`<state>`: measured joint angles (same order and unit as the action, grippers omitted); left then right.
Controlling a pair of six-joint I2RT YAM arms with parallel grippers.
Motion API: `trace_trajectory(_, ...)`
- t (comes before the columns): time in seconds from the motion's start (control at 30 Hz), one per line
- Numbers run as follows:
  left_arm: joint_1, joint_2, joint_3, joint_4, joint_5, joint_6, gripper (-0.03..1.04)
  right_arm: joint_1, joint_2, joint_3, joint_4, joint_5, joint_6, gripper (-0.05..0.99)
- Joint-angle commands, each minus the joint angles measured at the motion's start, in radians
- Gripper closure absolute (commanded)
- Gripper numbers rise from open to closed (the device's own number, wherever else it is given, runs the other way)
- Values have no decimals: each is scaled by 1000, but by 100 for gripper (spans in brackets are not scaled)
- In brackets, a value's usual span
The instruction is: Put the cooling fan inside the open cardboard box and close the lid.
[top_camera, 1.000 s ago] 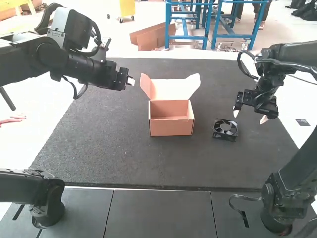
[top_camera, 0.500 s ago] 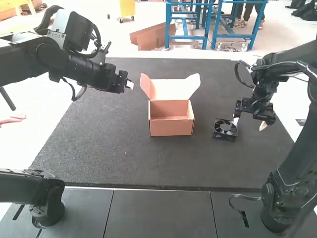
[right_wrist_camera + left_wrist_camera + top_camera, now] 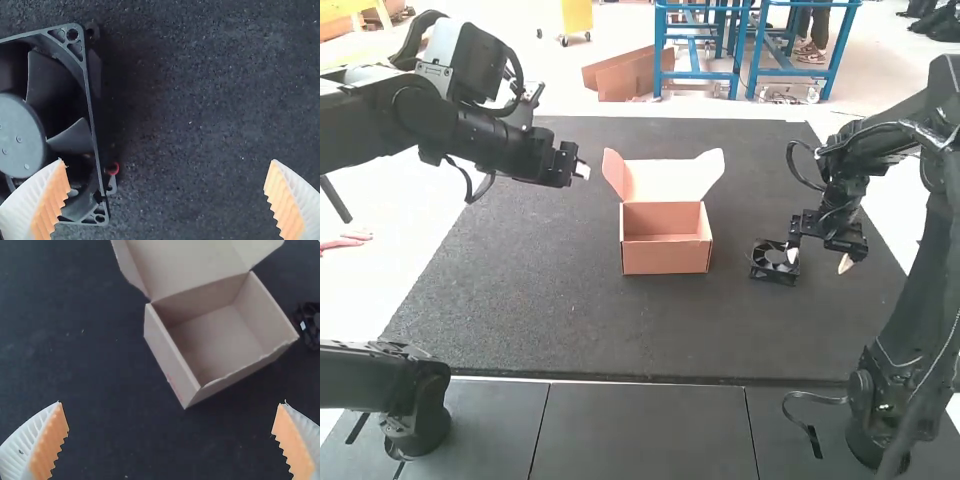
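While right claw (image 3: 817,261) gapes wide, fan (image 3: 775,260) lies just beside.

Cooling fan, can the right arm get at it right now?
Probably yes: the right gripper hangs open over the edge of the cooling fan, nothing between them, though it is off-centre, toward the side away from the cardboard box.

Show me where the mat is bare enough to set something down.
Bare: the mat left of the cardboard box, and the wide strip in front of box and cooling fan. Crowded: around the fan, hemmed by box and open right gripper.
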<state>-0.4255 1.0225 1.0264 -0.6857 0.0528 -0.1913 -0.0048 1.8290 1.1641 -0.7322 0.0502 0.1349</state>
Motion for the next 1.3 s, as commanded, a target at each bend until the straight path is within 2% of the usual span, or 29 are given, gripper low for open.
trace_trajectory(0.0, -6, -2, 38, 5, 1, 10, 4, -12, 10, 36, 1, 13, -6, 3)
trace_trajectory(0.8, -6, -2, 55, -5, 1, 10, 4, -4, 108, 28, -3, 17, -3, 4)
trace_trajectory(1.0, -4, -4, 58, -8, 1, 10, 4, -4, 121, 26, -1, 14, -3, 13)
trace_trajectory(1.13, -4, -6, 61, -12, 1, 10, 4, -4, 138, 25, -1, 14, -3, 14)
trace_trajectory(1.2, -2, -7, 64, -17, 1, 10, 4, -4, 148, 23, -1, 8, -3, 27)
trace_trajectory(1.27, -2, -9, 64, -20, 1, 10, 4, -4, 154, 22, 13, 0, -1, 35)
